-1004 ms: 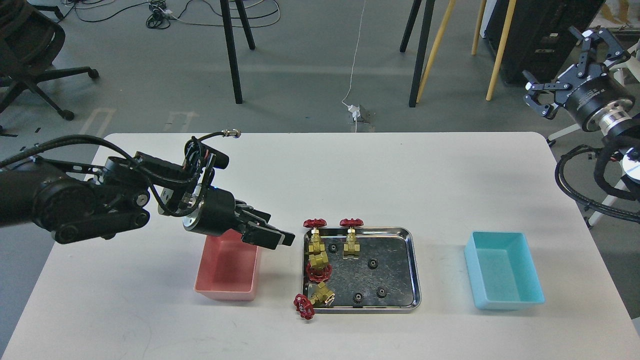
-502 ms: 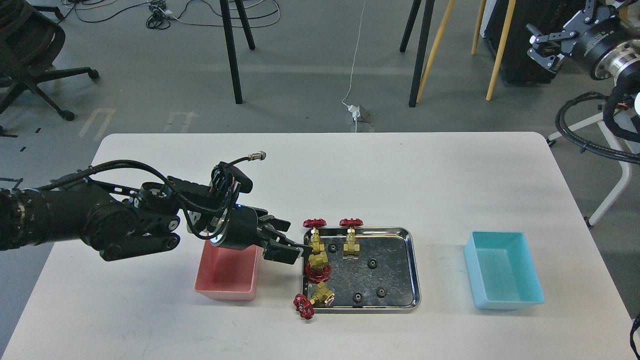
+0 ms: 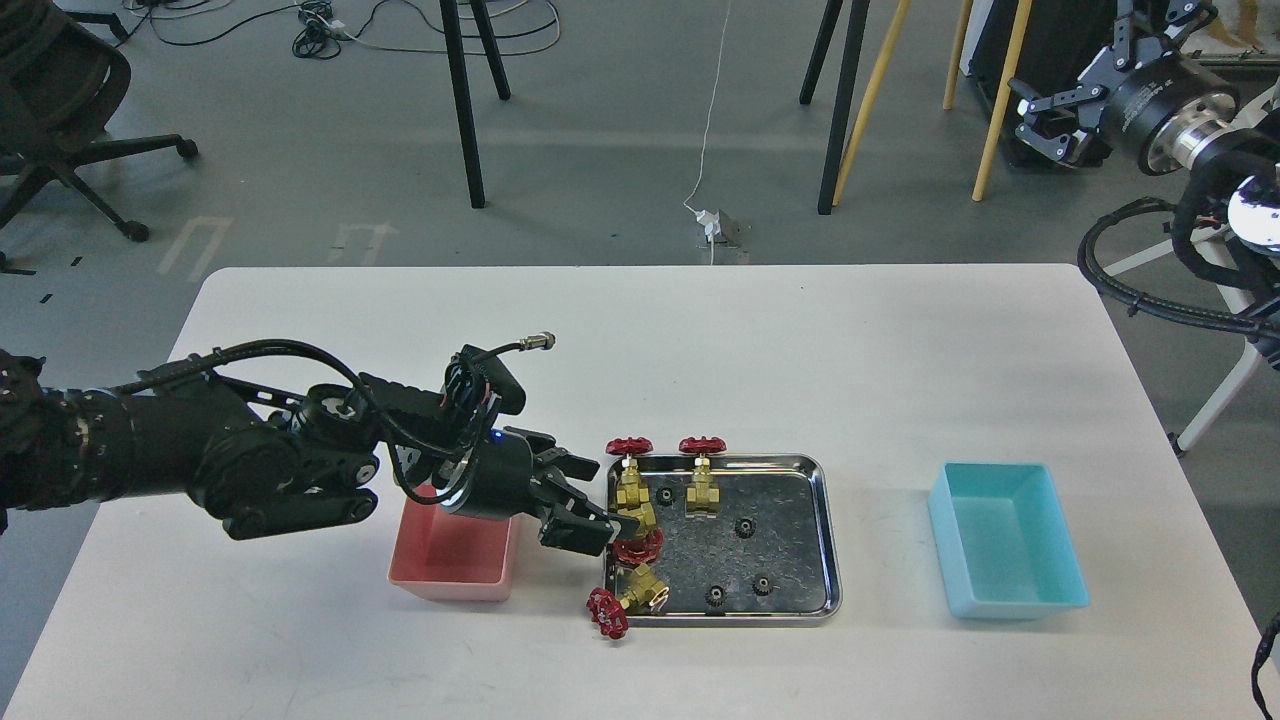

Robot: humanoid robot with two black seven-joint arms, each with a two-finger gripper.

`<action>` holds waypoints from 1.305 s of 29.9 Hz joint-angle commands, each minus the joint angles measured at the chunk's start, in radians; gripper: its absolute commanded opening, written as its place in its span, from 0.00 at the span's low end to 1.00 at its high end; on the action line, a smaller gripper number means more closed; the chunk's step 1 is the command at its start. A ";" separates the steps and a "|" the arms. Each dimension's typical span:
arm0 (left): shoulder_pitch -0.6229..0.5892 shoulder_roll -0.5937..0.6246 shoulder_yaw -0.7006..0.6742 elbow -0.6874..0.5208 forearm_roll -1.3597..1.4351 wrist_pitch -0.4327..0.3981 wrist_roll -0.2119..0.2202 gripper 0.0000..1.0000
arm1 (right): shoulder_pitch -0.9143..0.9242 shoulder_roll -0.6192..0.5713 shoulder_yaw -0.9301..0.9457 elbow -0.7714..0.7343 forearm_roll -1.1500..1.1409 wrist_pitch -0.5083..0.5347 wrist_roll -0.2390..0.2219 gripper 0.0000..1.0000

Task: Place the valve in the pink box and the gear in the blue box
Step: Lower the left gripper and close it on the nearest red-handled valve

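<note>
Four brass valves with red handwheels are at the left of the steel tray (image 3: 829, 540): two upright (image 3: 631, 478) (image 3: 702, 482), one lying down (image 3: 640, 532), one leaning over the front-left rim (image 3: 628, 600). Four black gears lie in the tray (image 3: 744, 526) (image 3: 666, 494) (image 3: 763, 584) (image 3: 716, 596). The pink box (image 3: 450, 560) stands left of the tray, the blue box (image 3: 1005, 550) right of it. My left gripper (image 3: 603, 503) is open, low between the pink box and the tray, its fingers at the lying valve. My right gripper (image 3: 1085, 75) is open, high beyond the table's far right.
The white table reaches well past the pink box's front and right of the blue box. Stand legs, cables and an office chair (image 3: 60, 100) are on the floor behind the table. A cable loop (image 3: 1150, 290) hangs from my right arm.
My left gripper has moved right and down from above the pink box to the lying valve at the tray's left edge. My right arm has lifted and swung up and left.
</note>
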 commanded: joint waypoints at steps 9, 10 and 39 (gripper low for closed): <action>0.059 -0.050 -0.008 0.062 0.000 0.000 0.000 0.98 | -0.033 0.000 0.002 0.000 0.000 0.000 0.001 1.00; 0.067 -0.056 -0.008 0.075 0.001 0.001 0.000 0.98 | -0.036 0.002 0.003 0.000 0.000 0.000 0.001 1.00; 0.081 -0.064 -0.042 0.086 0.009 0.004 0.000 0.69 | -0.066 -0.006 0.009 0.000 0.002 0.000 0.002 1.00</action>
